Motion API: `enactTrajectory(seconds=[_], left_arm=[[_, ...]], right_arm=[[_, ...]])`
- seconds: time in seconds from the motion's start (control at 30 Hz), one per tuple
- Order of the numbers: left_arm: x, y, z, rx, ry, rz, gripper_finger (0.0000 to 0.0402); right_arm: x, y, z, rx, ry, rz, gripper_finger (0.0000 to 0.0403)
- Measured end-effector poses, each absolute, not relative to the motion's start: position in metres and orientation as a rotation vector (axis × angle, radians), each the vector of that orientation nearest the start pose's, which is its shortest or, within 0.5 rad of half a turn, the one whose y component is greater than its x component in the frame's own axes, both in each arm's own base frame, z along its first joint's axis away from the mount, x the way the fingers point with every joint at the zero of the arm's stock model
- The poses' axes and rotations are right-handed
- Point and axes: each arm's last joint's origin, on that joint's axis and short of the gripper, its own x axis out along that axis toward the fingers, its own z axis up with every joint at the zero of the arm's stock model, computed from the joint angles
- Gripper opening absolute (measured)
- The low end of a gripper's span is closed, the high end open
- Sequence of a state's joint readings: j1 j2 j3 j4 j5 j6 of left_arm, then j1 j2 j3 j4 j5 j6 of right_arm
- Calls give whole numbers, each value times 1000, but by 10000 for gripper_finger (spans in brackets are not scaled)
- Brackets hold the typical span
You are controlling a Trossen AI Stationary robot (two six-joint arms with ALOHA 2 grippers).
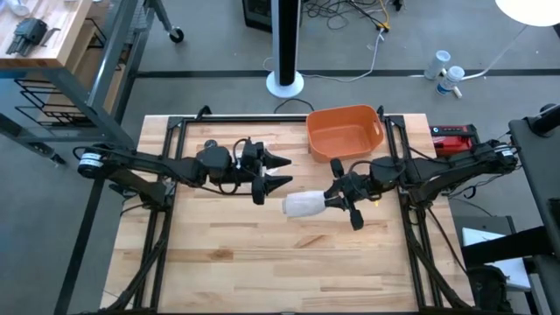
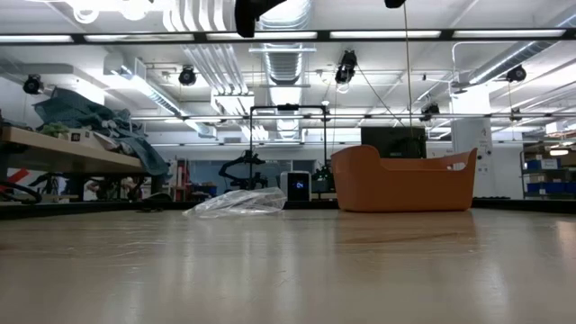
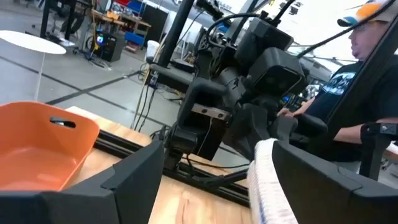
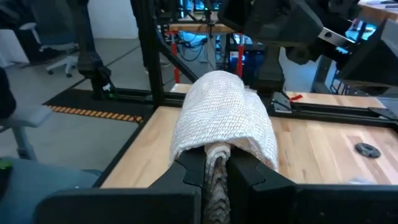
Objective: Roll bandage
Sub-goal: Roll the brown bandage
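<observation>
High view: wooden bench (image 1: 262,254) with black rails; left gripper (image 1: 282,171) at centre, its two fingers spread wide and holding nothing, pointed toward the right arm. Right gripper (image 1: 331,200) just right of centre, fingers clenched on one end of the bandage (image 1: 304,205), an off-white bundle sticking out from the fingertips toward the left gripper, over the bench middle, apart from the left fingers. Orange tub (image 1: 344,131) at the far edge of the bench, behind the right gripper. Red box (image 1: 453,138) beside the right rail; white pole base (image 1: 285,84) on the floor beyond. Low view: bare bench surface (image 2: 288,270) in front; orange tub (image 2: 403,178) standing upright to the right; crumpled clear plastic wrapper (image 2: 238,202) lying left of it, apart from the tub; neither gripper nor bandage seen at this height. Left wrist view: own dark fingers (image 3: 112,186) parted, nothing between; bandage edge (image 3: 267,180) hanging near one finger; right arm's dark body (image 3: 249,87) close ahead; orange tub (image 3: 37,146) to one side; a person (image 3: 367,93) in a cap beyond the bench. Right wrist view: own fingers (image 4: 245,174) pinched tight on a narrow gathered end of the bandage (image 4: 221,118), the rest a woven mound draped ahead over the bench (image 4: 323,149).
</observation>
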State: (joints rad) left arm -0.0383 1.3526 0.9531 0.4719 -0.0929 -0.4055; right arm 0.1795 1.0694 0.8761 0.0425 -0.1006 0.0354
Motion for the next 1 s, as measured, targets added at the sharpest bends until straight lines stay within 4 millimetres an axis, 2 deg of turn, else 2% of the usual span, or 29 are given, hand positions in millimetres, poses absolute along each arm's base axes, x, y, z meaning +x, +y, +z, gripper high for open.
enactTrajectory(seconds=[0.27, 0.4, 0.5, 0.6, 0.7, 0.83, 1.0], left_arm=[[298, -10, 333, -335, -31, 19, 288], [284, -21, 340, -220, 14, -196, 276], [276, -34, 342, -118, 44, -316, 265], [272, -43, 341, -47, 58, -321, 255], [272, -44, 342, -19, 52, -218, 251], [272, -39, 339, -19, 76, -51, 254], [271, -38, 327, 12, 197, -23, 262]], right_arm=[[219, 46, 356, 55, 0, 312, 19], [201, 44, 366, 29, -70, 323, 19], [190, 40, 368, 13, -114, 265, 19], [184, 37, 361, 27, -128, 190, 19], [186, 36, 346, 83, -128, 161, 19], [193, 34, 325, 147, -101, 47, 19], [207, 35, 300, 107, 5, -36, 19]])
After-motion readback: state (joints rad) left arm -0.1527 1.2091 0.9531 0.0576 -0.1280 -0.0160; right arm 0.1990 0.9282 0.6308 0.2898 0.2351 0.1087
